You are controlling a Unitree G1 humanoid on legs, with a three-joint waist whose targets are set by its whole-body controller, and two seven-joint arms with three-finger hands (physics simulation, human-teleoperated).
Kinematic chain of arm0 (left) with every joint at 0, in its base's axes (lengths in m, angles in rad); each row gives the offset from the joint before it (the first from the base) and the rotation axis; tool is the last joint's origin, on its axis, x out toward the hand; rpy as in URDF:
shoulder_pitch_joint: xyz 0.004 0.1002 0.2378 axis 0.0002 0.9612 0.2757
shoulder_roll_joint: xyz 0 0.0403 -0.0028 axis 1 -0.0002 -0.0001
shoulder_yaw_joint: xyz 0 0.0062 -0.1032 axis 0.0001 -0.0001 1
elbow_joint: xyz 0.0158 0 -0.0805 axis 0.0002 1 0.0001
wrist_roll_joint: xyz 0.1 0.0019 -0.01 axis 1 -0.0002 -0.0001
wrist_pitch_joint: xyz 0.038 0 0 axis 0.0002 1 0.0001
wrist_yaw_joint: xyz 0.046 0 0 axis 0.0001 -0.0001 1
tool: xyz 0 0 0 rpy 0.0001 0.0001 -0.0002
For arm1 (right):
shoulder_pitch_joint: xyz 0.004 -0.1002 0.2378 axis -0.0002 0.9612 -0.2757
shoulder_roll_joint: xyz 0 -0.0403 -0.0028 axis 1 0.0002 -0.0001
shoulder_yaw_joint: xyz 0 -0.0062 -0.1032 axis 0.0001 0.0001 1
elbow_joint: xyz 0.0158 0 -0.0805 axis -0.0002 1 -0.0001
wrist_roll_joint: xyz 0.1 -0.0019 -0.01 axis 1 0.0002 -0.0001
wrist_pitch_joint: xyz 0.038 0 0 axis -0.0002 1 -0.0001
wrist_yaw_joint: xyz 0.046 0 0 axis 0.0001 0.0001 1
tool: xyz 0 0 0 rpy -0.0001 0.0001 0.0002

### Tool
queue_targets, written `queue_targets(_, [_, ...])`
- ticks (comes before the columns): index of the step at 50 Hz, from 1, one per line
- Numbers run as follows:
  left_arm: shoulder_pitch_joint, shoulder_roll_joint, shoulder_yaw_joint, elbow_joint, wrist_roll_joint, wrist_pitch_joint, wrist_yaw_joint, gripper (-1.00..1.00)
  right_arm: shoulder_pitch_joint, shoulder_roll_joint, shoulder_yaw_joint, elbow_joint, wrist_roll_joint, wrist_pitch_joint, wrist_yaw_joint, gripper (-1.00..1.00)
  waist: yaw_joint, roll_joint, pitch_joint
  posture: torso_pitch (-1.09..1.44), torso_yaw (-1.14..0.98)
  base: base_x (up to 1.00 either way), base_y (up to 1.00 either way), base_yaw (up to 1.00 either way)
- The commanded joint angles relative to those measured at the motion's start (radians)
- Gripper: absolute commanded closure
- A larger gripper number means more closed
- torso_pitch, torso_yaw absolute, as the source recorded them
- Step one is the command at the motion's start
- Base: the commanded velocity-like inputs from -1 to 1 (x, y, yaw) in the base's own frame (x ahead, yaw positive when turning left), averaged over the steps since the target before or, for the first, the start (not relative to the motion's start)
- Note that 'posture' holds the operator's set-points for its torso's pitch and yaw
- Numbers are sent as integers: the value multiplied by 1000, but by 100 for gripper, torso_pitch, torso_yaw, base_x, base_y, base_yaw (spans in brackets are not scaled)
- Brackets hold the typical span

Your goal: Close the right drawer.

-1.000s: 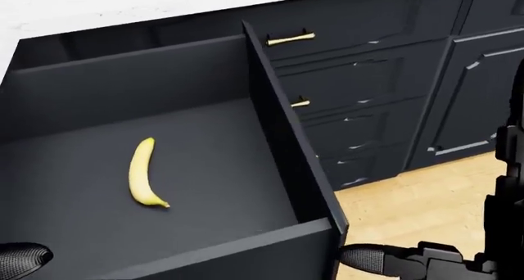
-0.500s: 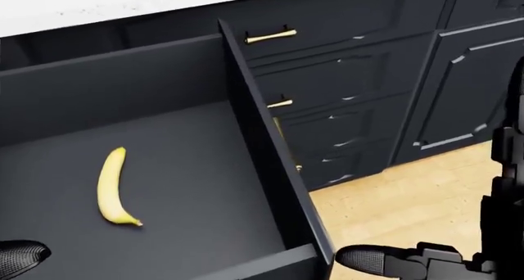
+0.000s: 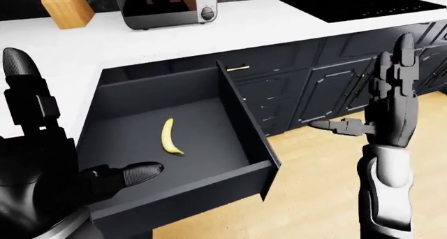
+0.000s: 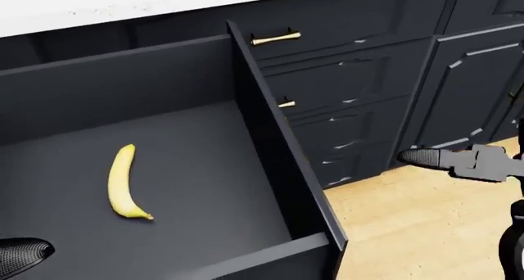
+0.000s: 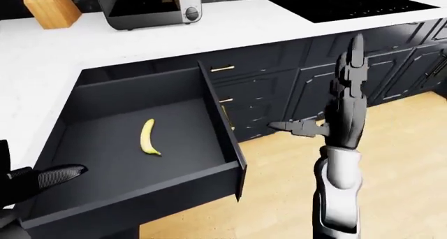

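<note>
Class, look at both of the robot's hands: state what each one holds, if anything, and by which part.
Nothing is held. The left hand is open over the drawer; the right hand is raised, open, beside it. The banana lies untouched inside.

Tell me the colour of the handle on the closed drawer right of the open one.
Brass-gold handle, clearest in the head view.

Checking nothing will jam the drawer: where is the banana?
In the left-eye view the banana lies flat on the open drawer's floor, left of centre, clear of its walls and both hands.
</note>
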Motion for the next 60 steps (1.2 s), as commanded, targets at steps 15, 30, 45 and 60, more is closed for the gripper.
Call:
queue_targets(15, [-9, 22, 30, -26, -22, -21, 2, -100, -406, -130, 97, 1166, 60, -540, -36, -100, -3, 6, -23, 0, 0, 0, 0, 0])
queue_targets(30, [-23, 11, 29, -26, -14, -3, -4, -100, -521, -78, 169, 1525, -47, -578, 12, -100, 3, 12, -32, 0, 0, 0, 0, 0])
queue_targets(45, [-30, 11, 30, -26, -15, 6, -3, -100, -542, 6, 231, 1545, -226, -549, 26, -100, 7, 13, -35, 0, 0, 0, 0, 0])
queue_targets(60, [-34, 20, 28, -26, -20, 12, 6, -100, -534, 51, 248, 1537, -279, -565, 106, -100, 4, 10, -41, 0, 0, 0, 0, 0])
